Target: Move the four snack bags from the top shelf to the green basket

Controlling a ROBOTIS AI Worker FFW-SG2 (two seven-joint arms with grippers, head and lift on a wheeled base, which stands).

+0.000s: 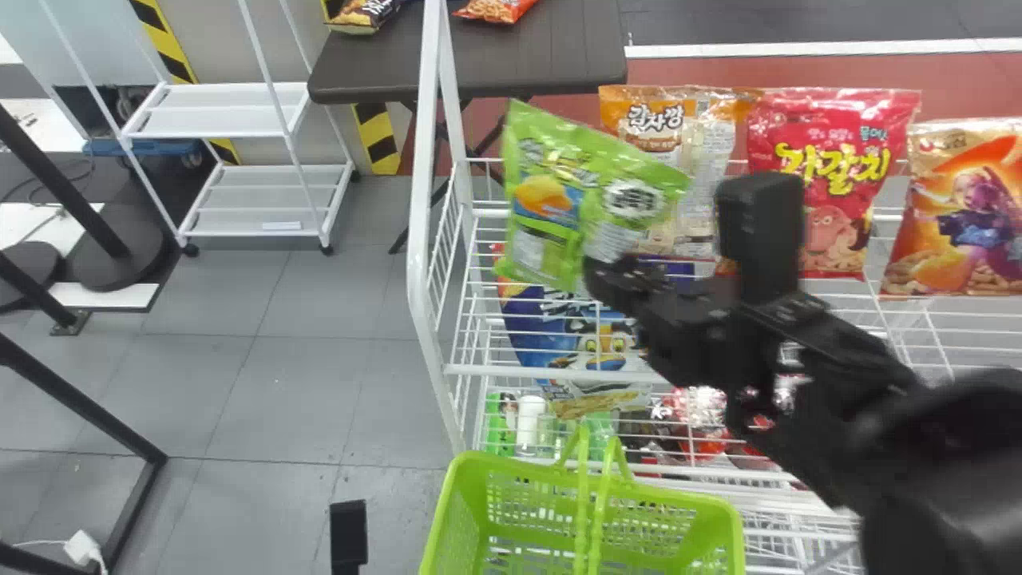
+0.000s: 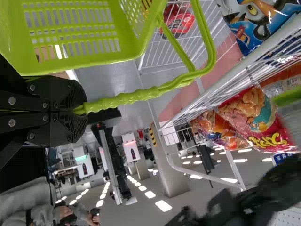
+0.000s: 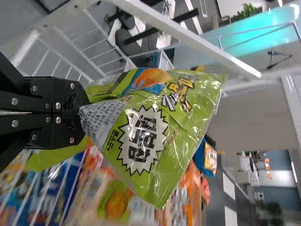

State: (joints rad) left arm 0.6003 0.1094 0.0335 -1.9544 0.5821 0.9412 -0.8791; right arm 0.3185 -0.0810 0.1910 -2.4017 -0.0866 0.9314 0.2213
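My right gripper (image 1: 600,267) is shut on a lower corner of a green snack bag (image 1: 543,204), held above the rack's left end. In the right wrist view, my right gripper (image 3: 81,113) pinches the crumpled green bag (image 3: 160,127). An orange-and-clear bag (image 1: 655,128), a pink bag (image 1: 830,176) and an orange bag (image 1: 962,208) stand side by side on the top shelf. The green basket (image 1: 471,495) is in front of the rack, below the held bag. My left gripper (image 2: 77,111) is shut on the basket's handle (image 2: 136,96), beside the basket (image 2: 80,63).
The white wire rack's left post (image 1: 423,239) rises between the floor and the shelves. Below the top shelf lies a blue bag (image 1: 591,343). Behind stand a dark table (image 1: 511,60) with snack bags and a small white rack (image 1: 215,108).
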